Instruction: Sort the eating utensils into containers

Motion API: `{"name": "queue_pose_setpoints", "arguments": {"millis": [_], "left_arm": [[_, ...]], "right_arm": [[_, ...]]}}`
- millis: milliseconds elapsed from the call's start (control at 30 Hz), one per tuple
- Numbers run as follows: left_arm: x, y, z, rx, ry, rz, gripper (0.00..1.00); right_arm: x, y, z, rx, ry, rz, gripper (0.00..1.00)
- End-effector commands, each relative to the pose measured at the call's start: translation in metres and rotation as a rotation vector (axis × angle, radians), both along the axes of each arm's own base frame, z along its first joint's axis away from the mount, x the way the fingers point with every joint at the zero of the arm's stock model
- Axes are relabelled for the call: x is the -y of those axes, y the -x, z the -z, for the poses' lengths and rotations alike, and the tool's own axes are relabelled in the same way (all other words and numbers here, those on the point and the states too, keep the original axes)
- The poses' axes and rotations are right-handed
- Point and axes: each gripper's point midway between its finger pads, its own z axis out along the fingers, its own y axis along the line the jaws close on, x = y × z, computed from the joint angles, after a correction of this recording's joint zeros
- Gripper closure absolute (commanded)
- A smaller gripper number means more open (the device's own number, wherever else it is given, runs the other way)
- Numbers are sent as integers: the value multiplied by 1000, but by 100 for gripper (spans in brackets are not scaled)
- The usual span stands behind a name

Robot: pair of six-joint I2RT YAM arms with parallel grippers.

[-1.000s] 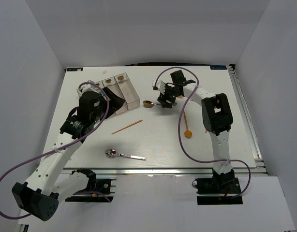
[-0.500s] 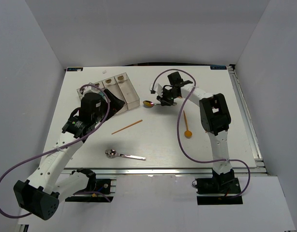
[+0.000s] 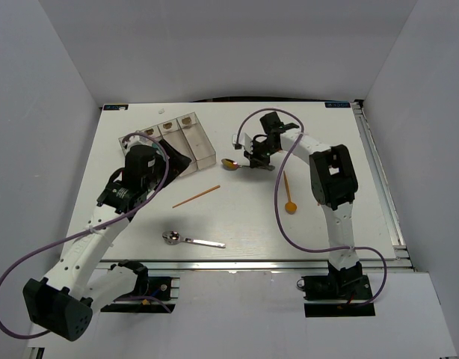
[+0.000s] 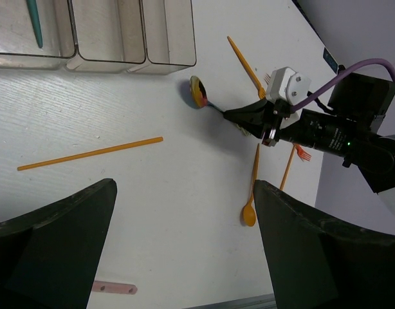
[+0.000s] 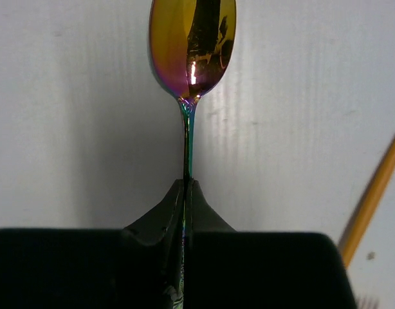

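While gripping the iridescent spoon (image 5: 192,45) by its thin stem between the closed jaws of the right gripper (image 5: 186,188), pointed its bowl toward the containers (image 3: 196,138), near the end bin yet apart from it. Held the left gripper (image 4: 184,187) wide open and empty over the white table (image 3: 244,213), close by the bins and an orange chopstick (image 3: 196,196). Sat boxed in by plain pale walls (image 3: 214,52); bore a blue strip (image 3: 338,105) on the far edge, lettering too small to read.

On my white table (image 3: 327,224) I see the containers (image 3: 193,142) at the far left, an orange chopstick (image 3: 196,196) near them, a silver spoon (image 3: 196,241) toward the near edge and an orange spoon (image 3: 289,202) further right; a rainbow spoon (image 3: 229,161) is just beside the bins, touching down or not I cannot tell
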Motion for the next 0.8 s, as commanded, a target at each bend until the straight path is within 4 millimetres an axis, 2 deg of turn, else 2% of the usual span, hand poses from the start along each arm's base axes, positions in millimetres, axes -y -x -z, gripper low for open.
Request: {"name": "queue_pose_setpoints", "arguments": {"millis": [0, 67, 200, 467, 667, 767], "left_arm": [[-2, 0, -11, 40, 20, -3, 2], [-4, 1, -12, 47, 22, -10, 2], [-7, 5, -12, 56, 25, -16, 2], [-11, 10, -12, 63, 36, -26, 2], [-14, 13, -14, 72, 37, -35, 2], [-14, 14, -14, 71, 41, -36, 2]], "right_arm": [[-4, 30, -36, -74, -48, -55, 100], [-7, 33, -52, -65, -76, -64, 100], [-8, 41, -67, -69, -103, -66, 100], [-6, 58, -78, -87, -141, -62, 100], [-16, 72, -98, -101, -201, -81, 100], [-19, 76, -98, -106, -204, -82, 100]]}}
